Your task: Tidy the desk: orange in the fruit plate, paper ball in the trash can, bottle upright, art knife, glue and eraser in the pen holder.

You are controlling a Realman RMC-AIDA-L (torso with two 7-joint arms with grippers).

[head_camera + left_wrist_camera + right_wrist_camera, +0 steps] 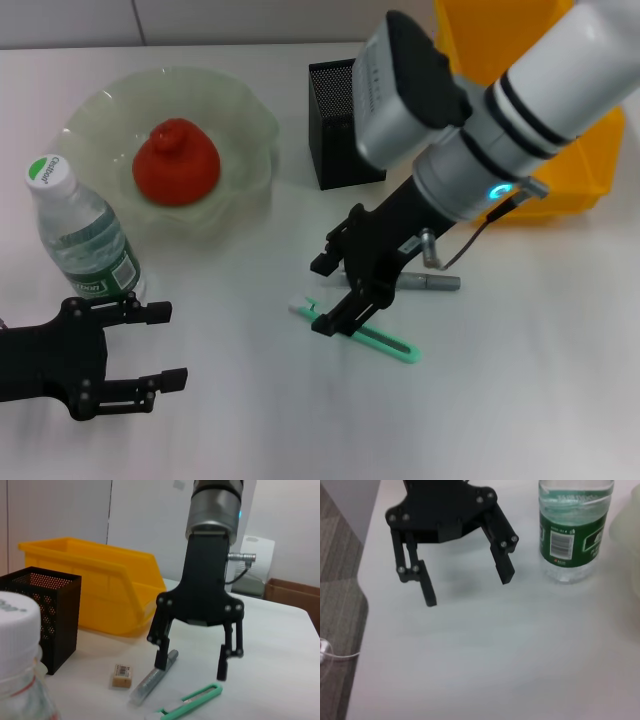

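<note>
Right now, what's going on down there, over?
Right gripper open above green knife. Left gripper open, idle beside upright bottle. Glue stick, eraser still out.

Open tabletop between bottle and green knife.

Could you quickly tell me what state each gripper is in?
Left gripper: open, empty, beside the bottle.
Right gripper: open, empty, over the green knife.

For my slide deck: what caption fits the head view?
Right end effector open above the green art knife; bottle upright, left end effector idle beside it.
</note>
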